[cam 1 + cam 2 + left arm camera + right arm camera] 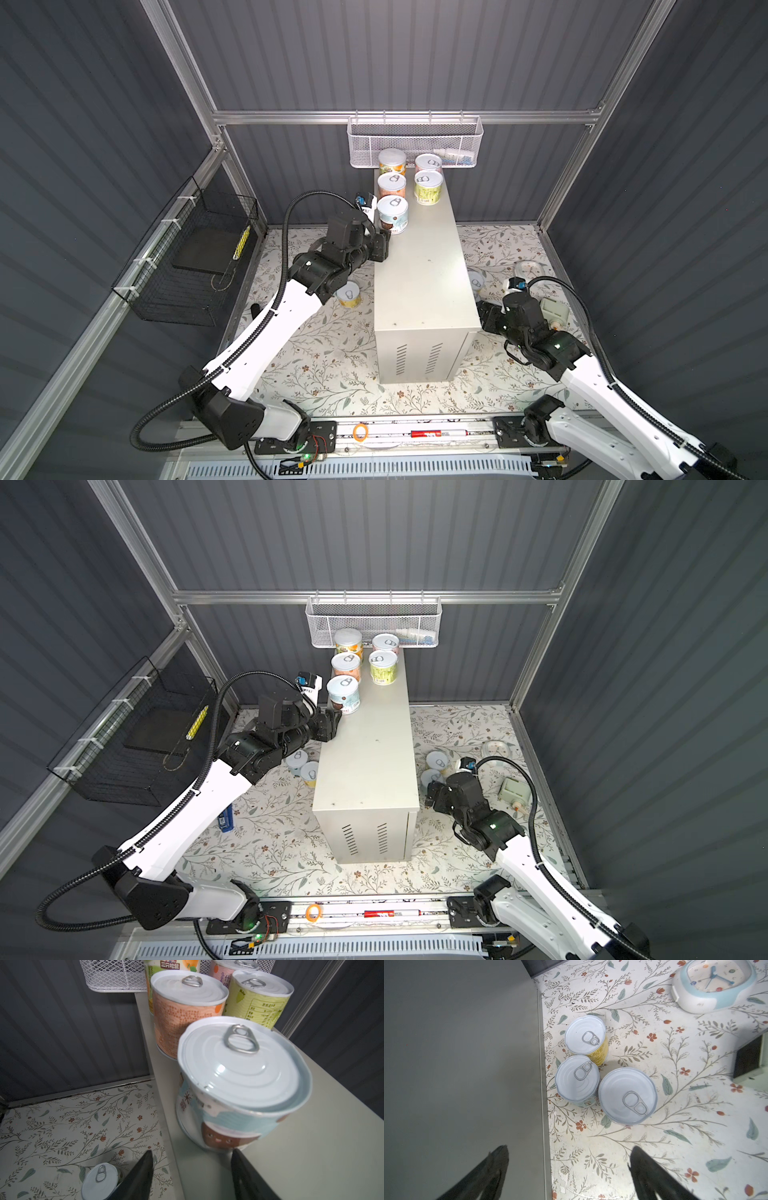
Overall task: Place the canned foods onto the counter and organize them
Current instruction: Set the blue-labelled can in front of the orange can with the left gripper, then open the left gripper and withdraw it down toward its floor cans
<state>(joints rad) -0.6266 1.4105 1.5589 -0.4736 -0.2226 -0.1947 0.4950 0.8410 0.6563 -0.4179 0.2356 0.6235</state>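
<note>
L arm (270, 320): stretched fwd to counter (419, 282) left edge, wrist about level w/ top.
L fingers (141, 1178): apart, nothing betw. them; tips sat just short of light-blue can (234, 1093).
R arm (594, 386): bent low by counter's right side, wrist aimed down.
R fingers (652, 1174): wide apart, empty, over counter edge & floor mat (675, 1126).
Counter stock: five cans (428, 188) stood upright at far end, light-blue one nearest L fingers.
Mat stock: three cans (577, 1078) sat clustered ahead of R fingers; two cans (309, 773) left of counter.

— How many cans (392, 214) does the one counter (419, 270) carry?
— Five. Five more stand below: two left cans (309, 773), three right cans (627, 1096).
— Anything else?
— One clock (714, 982), one blue stapler (225, 818), two wire baskets (415, 141).
</note>
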